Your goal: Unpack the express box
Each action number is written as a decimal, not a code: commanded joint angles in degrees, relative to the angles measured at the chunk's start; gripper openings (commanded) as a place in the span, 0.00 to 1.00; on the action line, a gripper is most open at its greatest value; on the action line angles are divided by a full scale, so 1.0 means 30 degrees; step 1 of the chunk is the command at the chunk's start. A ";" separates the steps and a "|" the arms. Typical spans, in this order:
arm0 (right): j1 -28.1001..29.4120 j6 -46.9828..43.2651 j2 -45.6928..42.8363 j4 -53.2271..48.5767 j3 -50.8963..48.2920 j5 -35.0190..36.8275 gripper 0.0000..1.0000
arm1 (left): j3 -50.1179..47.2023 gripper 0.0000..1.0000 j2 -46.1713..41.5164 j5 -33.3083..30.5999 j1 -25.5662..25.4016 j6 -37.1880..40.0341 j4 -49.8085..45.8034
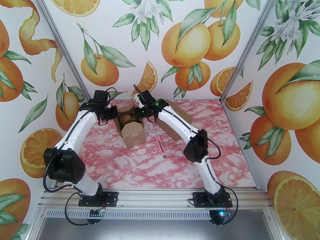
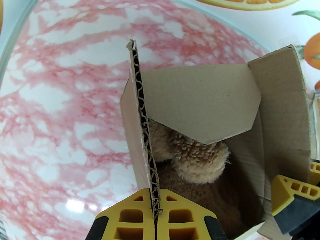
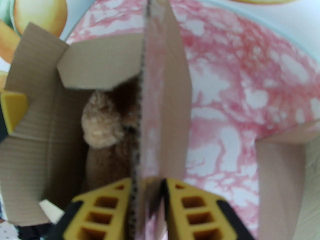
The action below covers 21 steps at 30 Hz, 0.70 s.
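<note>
Two pairs of fingers, each at one raised side flap of the one open express box (image 1: 132, 136), far-middle of bench (image 1: 125, 166): left fingers (image 2: 147, 204) clamped, right fingers (image 3: 172, 191) open. One plush toy (image 2: 200, 159) inside. One pink knife (image 1: 160, 146) near, right.

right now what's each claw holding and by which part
Left claw pinches the left box flap at its free edge; right claw holds nothing, open around the right box flap.

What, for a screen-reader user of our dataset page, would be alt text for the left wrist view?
The yellow left tool is shut on the upright corrugated flap of an open cardboard box. Inside lies a tan fluffy plush toy, partly under a folded inner flap; the box stands on a pink marbled table.
</note>
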 commanded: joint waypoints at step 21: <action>-0.1862 0.2968 -0.4264 0.6066 -0.6786 -0.1619 0.60 | 0.0200 0.00 -0.2219 0.1553 0.0791 0.4711 0.2507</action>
